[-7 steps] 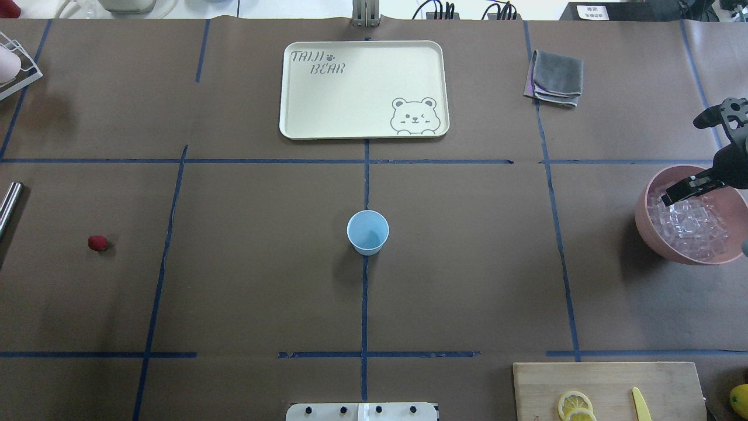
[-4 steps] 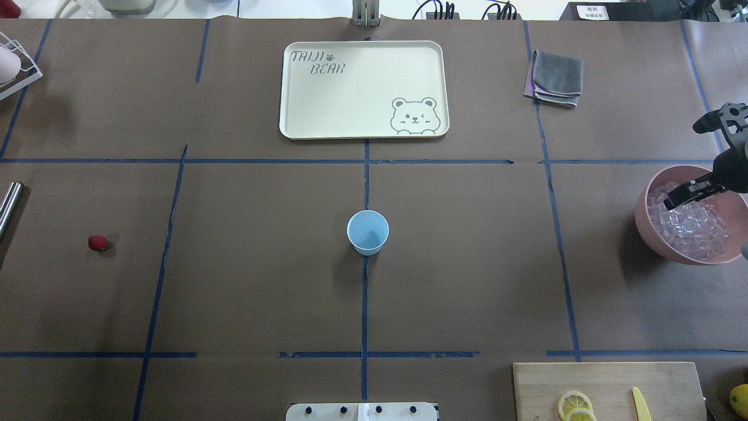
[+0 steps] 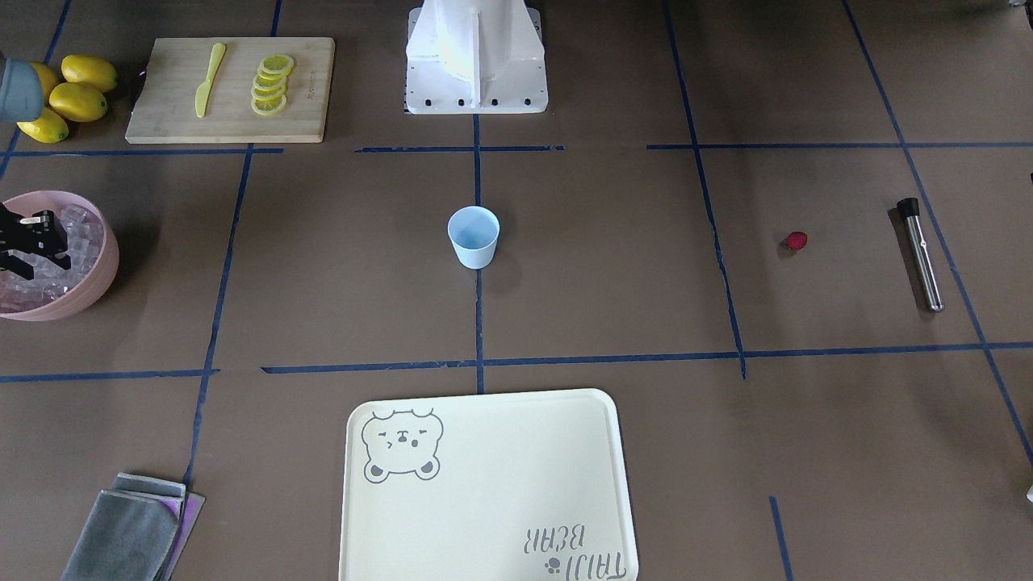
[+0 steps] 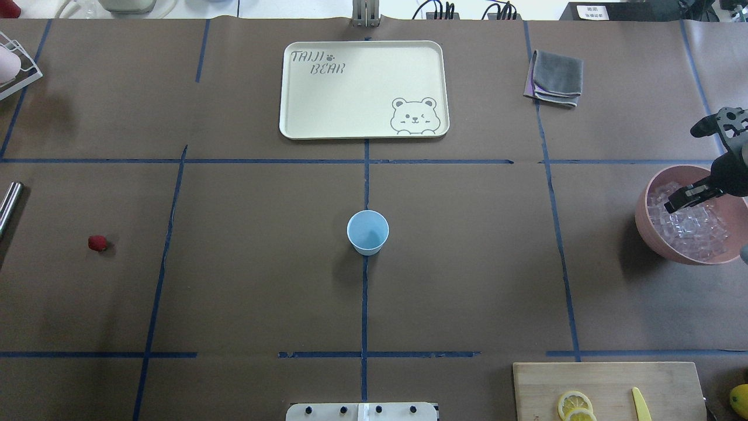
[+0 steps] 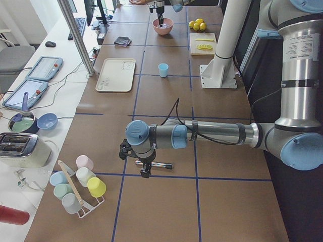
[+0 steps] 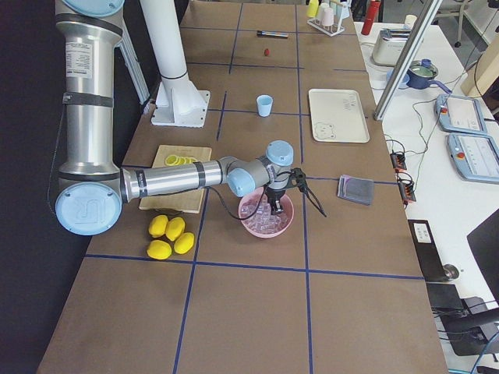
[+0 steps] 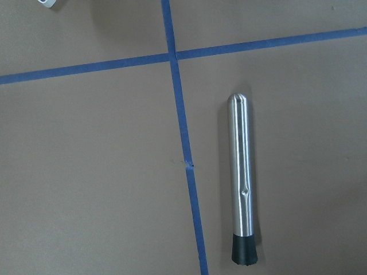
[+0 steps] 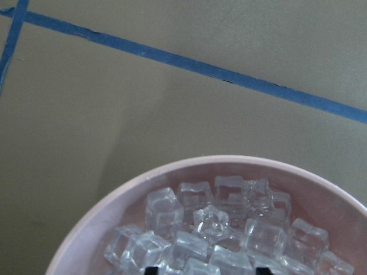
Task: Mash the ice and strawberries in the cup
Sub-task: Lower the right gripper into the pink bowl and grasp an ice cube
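Working outward from the near edge: a wooden board [image 4: 608,380] with lemon slices [image 4: 575,403] is noted at the table's near right corner. At mid-table the cup [image 4: 367,232] is found upright; no ice or berry is seen in it. Roughly level with it, toward the left edge, the strawberry [image 4: 97,242] is lying on the table, well apart from the cup. The steel muddler [image 7: 242,183] is lying at the left edge itself, with the left hand [image 5: 142,167] hanging above it; whether that hand is spread or pressed together cannot be told. At the right edge the ice [image 4: 692,228] is heaped in the pink bowl [image 4: 644,231]. The right hand [image 4: 680,169] is held over the bowl, fingers [image 4: 684,197] partly closed and closing, nothing pinched. The tray [image 4: 362,52] is recorded at the far edge.

Step judged: first ice pick, with nothing loaded into the cup yet. A cube on top of the heap should be chosen and straddled squarely before the fingers are closed. The grip should be kept moderate, since the cubes look slippery. The cube should be released low over the cup's mouth, as the cup looks light and easily tipped.
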`<state>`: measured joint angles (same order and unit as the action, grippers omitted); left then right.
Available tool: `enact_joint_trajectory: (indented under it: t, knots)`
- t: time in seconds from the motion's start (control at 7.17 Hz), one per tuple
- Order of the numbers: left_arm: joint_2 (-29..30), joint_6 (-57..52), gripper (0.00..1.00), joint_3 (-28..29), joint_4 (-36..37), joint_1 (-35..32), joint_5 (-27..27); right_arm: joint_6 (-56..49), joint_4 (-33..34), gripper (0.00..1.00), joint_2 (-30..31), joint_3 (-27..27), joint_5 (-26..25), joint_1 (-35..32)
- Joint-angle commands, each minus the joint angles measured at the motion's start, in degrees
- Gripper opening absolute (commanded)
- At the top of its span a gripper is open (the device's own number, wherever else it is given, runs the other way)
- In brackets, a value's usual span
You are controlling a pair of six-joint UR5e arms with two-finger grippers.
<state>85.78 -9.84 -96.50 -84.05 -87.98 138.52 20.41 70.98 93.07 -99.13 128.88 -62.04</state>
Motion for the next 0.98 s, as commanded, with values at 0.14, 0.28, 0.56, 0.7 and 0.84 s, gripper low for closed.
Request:
enact_joint_trajectory:
  t: [0.14,0.28,0.56,0.7,0.84]
  knots:
    - [0.00,0.00,1.00,0.00,0.03,0.00,0.00,-0.02,0.04,0.13,0.00,-0.10,0.15,0.08]
    - [0.00,0.00,1.00,0.00,0.03,0.00,0.00,-0.02,0.04,0.13,0.00,-0.54,0.23,0.08]
    - [0.00,0.00,1.00,0.00,0.03,0.00,0.00,0.24,1.70,0.11,-0.08,-4.47,0.84,-0.53]
    - [0.00,0.00,1.00,0.00,0.03,0.00,0.00,0.24,7.19,0.10,-0.95,-8.41,2.59,-2.63]
    - [0.00,0.00,1.00,0.00,0.03,0.00,0.00,0.76,12.47,0.11,-4.01,-12.80,2.35,-2.82]
